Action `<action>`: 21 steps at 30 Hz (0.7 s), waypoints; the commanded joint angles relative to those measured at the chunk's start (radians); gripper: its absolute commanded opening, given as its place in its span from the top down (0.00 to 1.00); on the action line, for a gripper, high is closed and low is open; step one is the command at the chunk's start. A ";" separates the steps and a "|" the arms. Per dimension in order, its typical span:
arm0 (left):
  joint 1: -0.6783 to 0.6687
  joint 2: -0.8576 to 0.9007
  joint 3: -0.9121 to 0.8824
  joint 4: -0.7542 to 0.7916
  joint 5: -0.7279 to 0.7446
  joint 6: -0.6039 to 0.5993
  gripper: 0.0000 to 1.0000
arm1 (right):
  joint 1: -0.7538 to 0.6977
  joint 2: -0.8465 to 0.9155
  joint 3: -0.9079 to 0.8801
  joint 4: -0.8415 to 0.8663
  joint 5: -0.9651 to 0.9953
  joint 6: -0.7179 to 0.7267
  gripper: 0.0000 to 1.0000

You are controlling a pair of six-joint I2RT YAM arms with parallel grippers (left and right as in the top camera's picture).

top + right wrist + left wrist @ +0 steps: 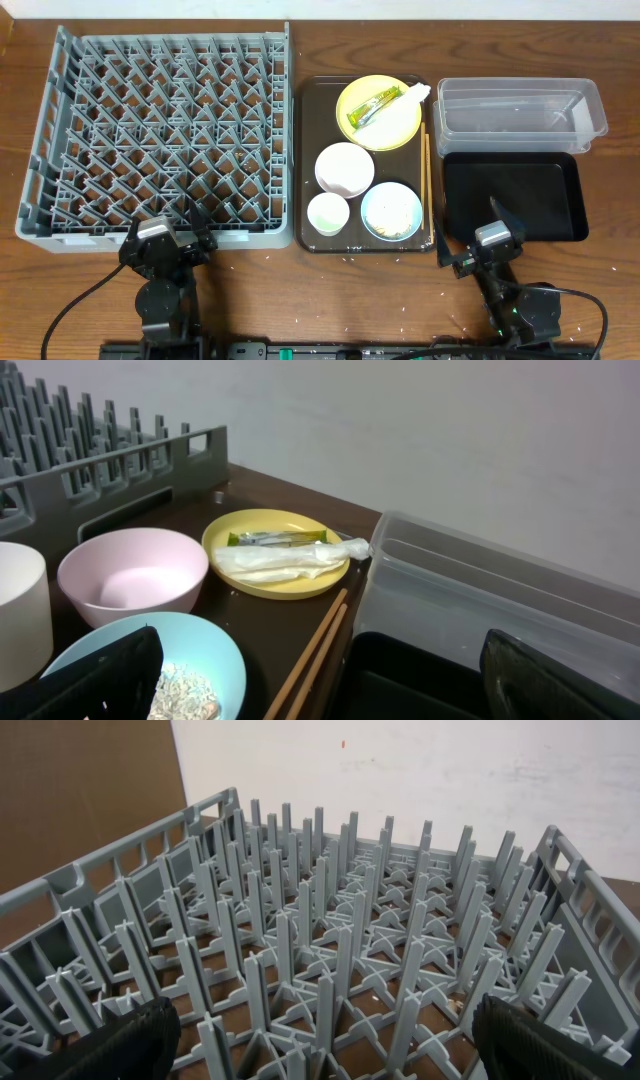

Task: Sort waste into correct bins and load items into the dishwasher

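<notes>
On the brown table [350, 295], thin wooden chopsticks [426, 185] lie pointing front-to-back; the left gripper [165, 235] and right gripper [476, 240] gape wide, empty.

Dark wooden table [300, 290], plain white wall [450, 440]

No legible text, brand or nos. in any view.
Only print seen was on the yellow-green wrapper [372, 108] lying on the yellow plate [395, 130]: dark marks, too small & blurred to read from overhead or right wrist cam. Grey rack [160, 140], clear tub [590, 110] & black tray [510, 200] showed no readable labels.
</notes>
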 commanded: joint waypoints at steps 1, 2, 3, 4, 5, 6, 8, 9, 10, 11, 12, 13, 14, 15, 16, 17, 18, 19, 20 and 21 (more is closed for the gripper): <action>0.005 -0.006 -0.031 -0.011 -0.002 0.005 0.05 | -0.025 -0.006 -0.004 -0.001 0.009 -0.007 0.01; 0.005 -0.006 -0.031 -0.011 -0.002 0.005 0.05 | -0.025 -0.006 -0.004 -0.001 0.009 -0.007 0.01; 0.005 -0.006 -0.031 -0.011 -0.002 0.005 0.05 | -0.025 -0.006 -0.004 -0.001 0.009 -0.007 0.01; 0.005 -0.006 -0.031 -0.011 -0.002 0.005 0.05 | -0.025 -0.006 -0.004 -0.001 0.009 -0.007 0.01; 0.005 -0.006 -0.031 -0.011 -0.002 0.005 0.05 | -0.025 -0.006 -0.004 -0.001 0.009 -0.007 0.01; 0.005 -0.006 -0.031 -0.011 -0.002 0.005 0.05 | -0.025 -0.006 -0.004 -0.001 0.009 -0.007 0.01; 0.005 -0.006 -0.031 -0.011 -0.002 0.005 0.05 | -0.025 -0.006 -0.004 -0.001 0.009 -0.007 0.01; 0.005 -0.006 -0.031 -0.011 -0.002 0.005 0.05 | -0.025 -0.006 -0.004 -0.001 0.009 -0.007 0.01; 0.005 -0.006 -0.031 -0.011 -0.002 0.005 0.05 | -0.025 -0.006 -0.004 -0.001 0.009 -0.007 0.01; 0.005 -0.006 -0.031 -0.011 -0.002 0.005 0.05 | -0.025 -0.006 -0.004 -0.001 0.009 -0.007 0.01; 0.005 -0.006 -0.031 -0.011 -0.002 0.005 0.05 | -0.025 -0.006 -0.004 -0.001 0.009 -0.007 0.01; 0.005 -0.006 -0.031 -0.011 -0.002 0.005 0.05 | -0.025 -0.006 -0.004 -0.001 0.009 -0.007 0.01; 0.005 -0.006 -0.031 -0.011 -0.002 0.005 0.05 | -0.025 -0.006 -0.004 0.002 0.010 -0.010 0.01; 0.005 -0.006 -0.031 -0.011 -0.002 0.005 0.05 | -0.025 -0.006 -0.004 0.006 0.021 -0.027 0.01; 0.005 -0.006 -0.031 -0.011 -0.002 0.005 0.05 | -0.025 -0.006 -0.004 0.005 0.021 -0.030 0.01; 0.005 -0.006 -0.031 -0.011 -0.002 0.005 0.05 | -0.025 -0.006 -0.004 -0.002 0.021 -0.030 0.01; 0.005 -0.006 -0.031 -0.011 -0.002 0.005 0.05 | -0.025 -0.006 -0.004 -0.001 0.021 -0.030 0.01; 0.005 -0.006 -0.031 -0.011 -0.002 0.006 0.05 | -0.025 -0.006 -0.004 -0.002 0.020 -0.030 0.01; 0.005 -0.006 -0.031 -0.009 -0.003 0.006 0.05 | -0.025 -0.006 -0.004 -0.001 0.021 -0.030 0.01; 0.005 -0.006 -0.031 -0.008 -0.003 0.006 0.05 | -0.025 -0.006 -0.004 -0.001 0.021 -0.030 0.01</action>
